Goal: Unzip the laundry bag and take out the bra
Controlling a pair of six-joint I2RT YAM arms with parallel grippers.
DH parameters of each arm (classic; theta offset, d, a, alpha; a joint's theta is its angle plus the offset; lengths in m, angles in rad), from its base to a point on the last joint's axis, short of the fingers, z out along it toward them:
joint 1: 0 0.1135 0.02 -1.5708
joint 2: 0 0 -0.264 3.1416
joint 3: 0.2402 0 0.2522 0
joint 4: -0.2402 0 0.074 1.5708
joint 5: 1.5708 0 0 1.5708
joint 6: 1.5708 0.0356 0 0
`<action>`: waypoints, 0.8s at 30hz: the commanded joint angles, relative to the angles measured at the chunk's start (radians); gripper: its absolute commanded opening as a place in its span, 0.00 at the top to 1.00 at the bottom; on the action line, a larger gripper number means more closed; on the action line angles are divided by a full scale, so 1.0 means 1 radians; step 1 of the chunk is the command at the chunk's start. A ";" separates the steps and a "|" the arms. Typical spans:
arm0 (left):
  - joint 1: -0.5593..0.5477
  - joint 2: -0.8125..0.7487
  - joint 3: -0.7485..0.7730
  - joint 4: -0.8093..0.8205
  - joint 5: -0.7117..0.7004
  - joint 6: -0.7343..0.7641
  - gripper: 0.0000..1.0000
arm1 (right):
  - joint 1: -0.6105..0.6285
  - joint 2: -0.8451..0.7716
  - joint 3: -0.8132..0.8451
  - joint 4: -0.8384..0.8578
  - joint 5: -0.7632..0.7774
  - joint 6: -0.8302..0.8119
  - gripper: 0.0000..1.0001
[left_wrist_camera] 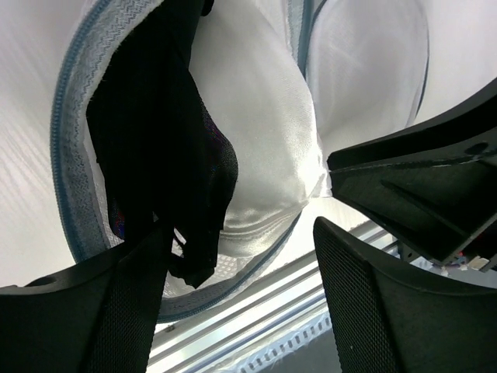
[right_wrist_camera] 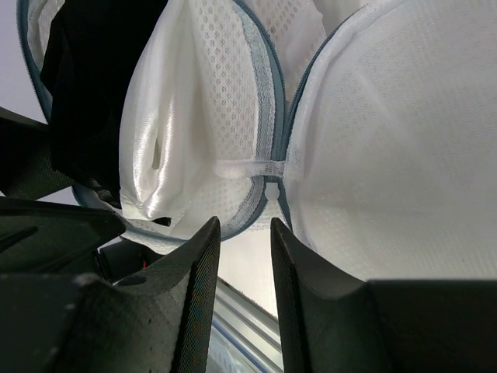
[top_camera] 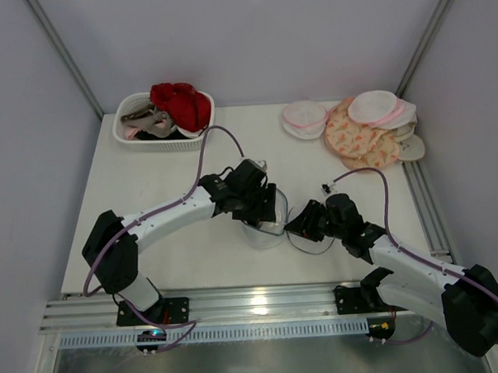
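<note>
At the middle of the table [top_camera: 150, 182], the bag [top_camera: 266, 237] is mostly hidden under the left hand [top_camera: 264, 217] when seen from above. Close up it gapes unzipped, with the white bra [left_wrist_camera: 264, 132] showing inside beside a dark shape [left_wrist_camera: 155, 132] too murky to identify. The left hand is released, fingers wide at the opening. The right hand [right_wrist_camera: 245, 233] is parted near the bag's rim. A basket [top_camera: 131, 135] with a red garment [top_camera: 182, 103] and some pouches [top_camera: 358, 136] sit far back.
</note>
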 commanded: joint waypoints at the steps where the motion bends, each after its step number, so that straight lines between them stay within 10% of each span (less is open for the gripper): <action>1: -0.005 -0.063 -0.024 0.084 0.011 -0.023 0.24 | -0.002 -0.019 0.040 -0.014 0.015 -0.033 0.64; 17: -0.005 -0.009 -0.017 0.100 -0.145 -0.052 0.46 | -0.002 -0.039 0.038 -0.017 0.018 -0.054 0.68; 24: -0.003 0.039 -0.006 0.127 -0.139 -0.037 0.87 | -0.003 -0.041 0.031 -0.016 0.019 -0.059 0.71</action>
